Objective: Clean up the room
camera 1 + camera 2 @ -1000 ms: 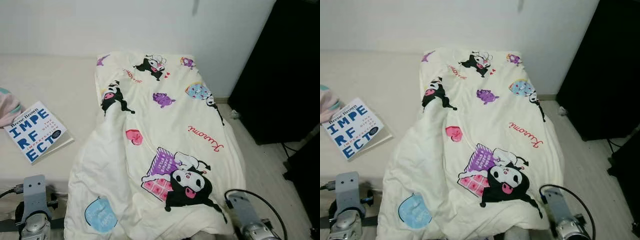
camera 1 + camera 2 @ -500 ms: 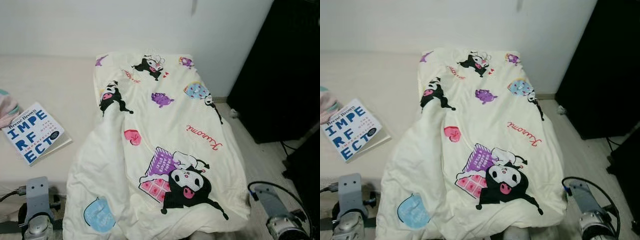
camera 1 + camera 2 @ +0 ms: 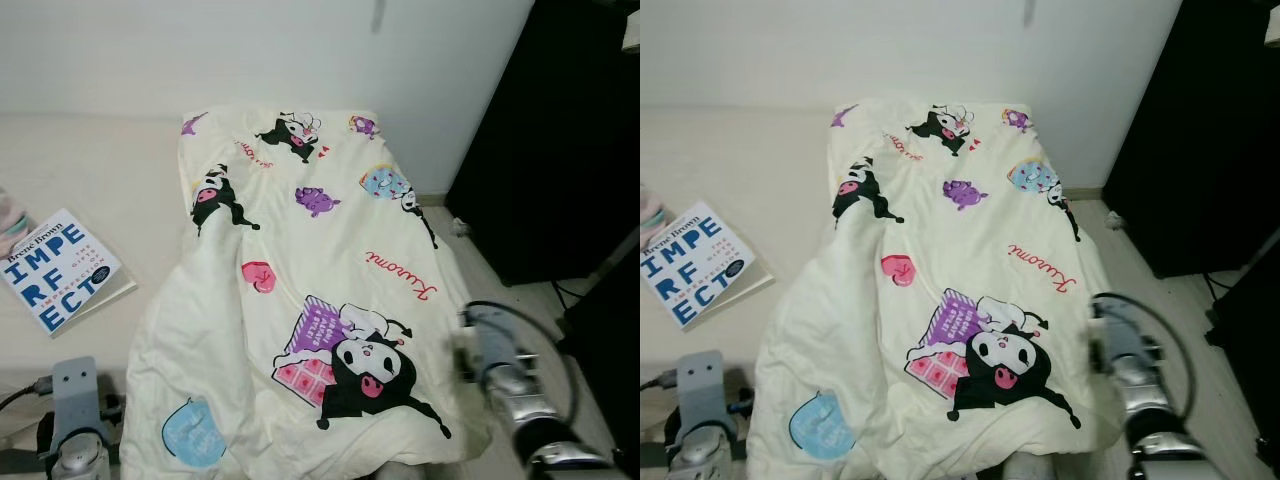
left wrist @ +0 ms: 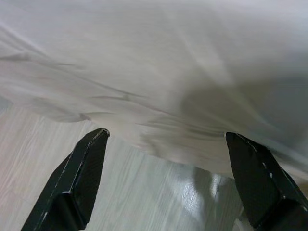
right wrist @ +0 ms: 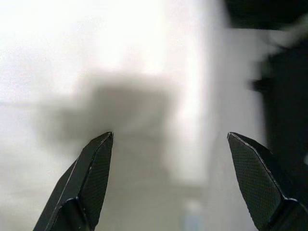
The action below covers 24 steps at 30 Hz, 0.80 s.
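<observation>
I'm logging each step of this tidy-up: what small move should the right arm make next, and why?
Probably ease the right gripper left and a little back onto the near right part of the cream cartoon-print blanket: its fingers are open with nothing between them, and the blanket lies rumpled, hanging over the bed's near edge.

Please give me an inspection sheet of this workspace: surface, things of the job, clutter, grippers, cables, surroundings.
Surface: beige bed, part bare beside the blanket.
Job's things: cream cartoon-print blanket spread crumpled, its near edge hanging toward the floor.
Clutter: book lying flat at the robot's left.
Grippers: left gripper open, low beneath the blanket's edge; right gripper open, blurred, by the blanket's right side.
Cables: black cable looping around the right arm.
Surroundings: white wall, dark cabinet, pale wood floor.
</observation>
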Motion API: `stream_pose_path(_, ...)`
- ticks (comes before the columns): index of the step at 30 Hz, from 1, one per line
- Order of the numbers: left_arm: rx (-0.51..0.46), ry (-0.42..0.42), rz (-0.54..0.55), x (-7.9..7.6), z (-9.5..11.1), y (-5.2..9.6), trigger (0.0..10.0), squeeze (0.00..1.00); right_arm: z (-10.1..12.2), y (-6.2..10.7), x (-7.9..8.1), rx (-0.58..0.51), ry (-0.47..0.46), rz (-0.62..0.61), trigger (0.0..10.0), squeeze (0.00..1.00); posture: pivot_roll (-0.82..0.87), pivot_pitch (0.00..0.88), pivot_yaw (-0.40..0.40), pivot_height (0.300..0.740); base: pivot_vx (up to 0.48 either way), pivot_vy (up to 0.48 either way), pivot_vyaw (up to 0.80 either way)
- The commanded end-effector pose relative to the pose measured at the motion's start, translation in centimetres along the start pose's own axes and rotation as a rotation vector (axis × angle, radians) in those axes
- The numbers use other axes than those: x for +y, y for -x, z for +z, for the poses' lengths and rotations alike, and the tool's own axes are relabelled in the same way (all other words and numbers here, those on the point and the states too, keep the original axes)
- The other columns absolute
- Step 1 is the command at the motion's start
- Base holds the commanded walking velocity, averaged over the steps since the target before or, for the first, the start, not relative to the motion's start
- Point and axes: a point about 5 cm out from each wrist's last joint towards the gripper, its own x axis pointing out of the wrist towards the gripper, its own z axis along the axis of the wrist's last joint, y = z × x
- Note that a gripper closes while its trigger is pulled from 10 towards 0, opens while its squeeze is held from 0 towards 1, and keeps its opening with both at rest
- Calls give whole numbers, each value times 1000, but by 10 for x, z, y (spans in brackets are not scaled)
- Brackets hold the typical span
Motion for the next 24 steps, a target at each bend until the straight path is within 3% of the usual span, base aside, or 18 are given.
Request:
stream_pose_path(1, -9, 4, 27, 4, 6, -4, 10000, 0, -10, 1, 12, 22, -13, 58, 10000, 0, -60, 60, -78, 512, 0, 0, 0)
stream_pose_path(2, -9, 4, 27, 4, 6, -4, 10000, 0, -10, 1, 12, 22, -13, 58, 10000, 0, -60, 60, -78, 512, 0, 0, 0)
stream_pose_path(3, -13, 2, 13, 0, 9, -4, 10000, 0, -18, 4, 31, 40, 0, 121, 10000, 0, -57, 58, -78, 517, 0, 0, 0)
stream_pose_path(5, -13, 2, 13, 0, 9, -4, 10000, 0, -18, 4, 31, 40, 0, 121, 10000, 0, -57, 58, -78, 517, 0, 0, 0)
stream_pose_path(7, 14, -18, -37, -14, 5, 0, 10000, 0, -36, 10, 59, 87, 47, 219, 10000, 0, -55, 45, -77, 527, 0, 0, 0)
stream_pose_path(9, 42, -25, -57, -20, -2, 3, 10000, 0, -44, 13, 66, 104, 67, 248, 10000, 0, -55, 46, -77, 532, 0, 0, 0)
stream_pose_path(15, 149, -64, -101, -26, -29, 14, 10000, 0, -58, 18, 73, 127, 81, 294, 10000, 0, -58, 43, -70, 546, 0, 0, 0)
stream_pose_path(24, 261, -99, -153, -25, -60, 29, 10000, 0, -63, 19, 67, 132, 87, 277, 10000, 0, -61, 41, -64, 566, 0, 0, 0)
